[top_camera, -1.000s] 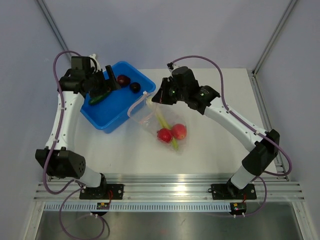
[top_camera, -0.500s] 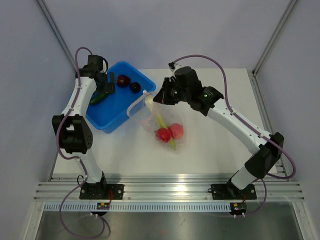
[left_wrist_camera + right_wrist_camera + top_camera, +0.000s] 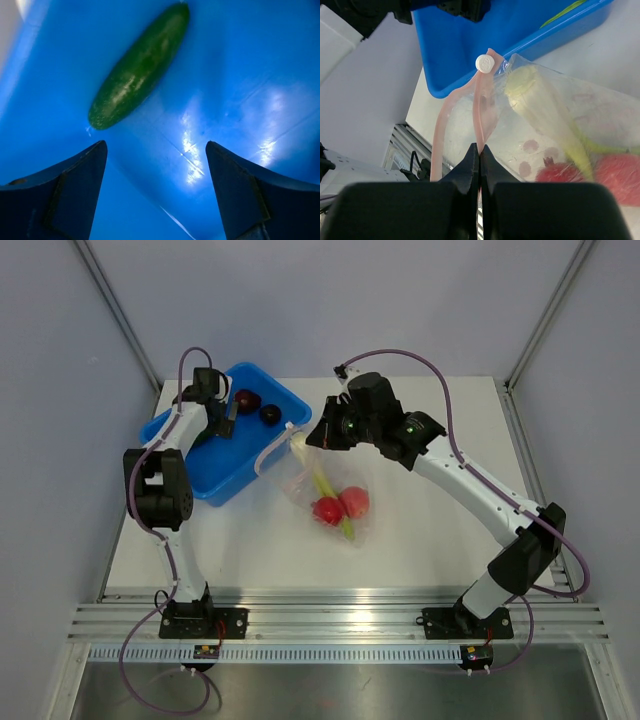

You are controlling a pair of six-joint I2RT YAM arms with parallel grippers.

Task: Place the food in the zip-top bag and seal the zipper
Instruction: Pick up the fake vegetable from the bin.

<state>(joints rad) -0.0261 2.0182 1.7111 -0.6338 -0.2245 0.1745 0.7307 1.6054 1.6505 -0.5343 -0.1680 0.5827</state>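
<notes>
Toward the middle of the table, a little left of centre, the zip-top bag is lying with two red fruits sitting inside its near end, touching each other, and the pale yellow-green stalk is running up from them toward the mouth. At that mouth, on the bag's far side, the right gripper is pinching the zipper; the wrist view shows its fingers pressed together on the pink strip just below a small white slider, so that the strip is being held up off the table and the mouth is gaping. Beyond the bag, in the far left corner of the table, the blue bin is standing just beside the bag's mouth. The left gripper is hanging down inside the bin with its jaws spread wide and nothing between them, and the green cucumber is lying on the bin floor ahead of the fingertips, apart from both. Two dark maroon fruits are resting near the bin's far corner, beside that gripper.
</notes>
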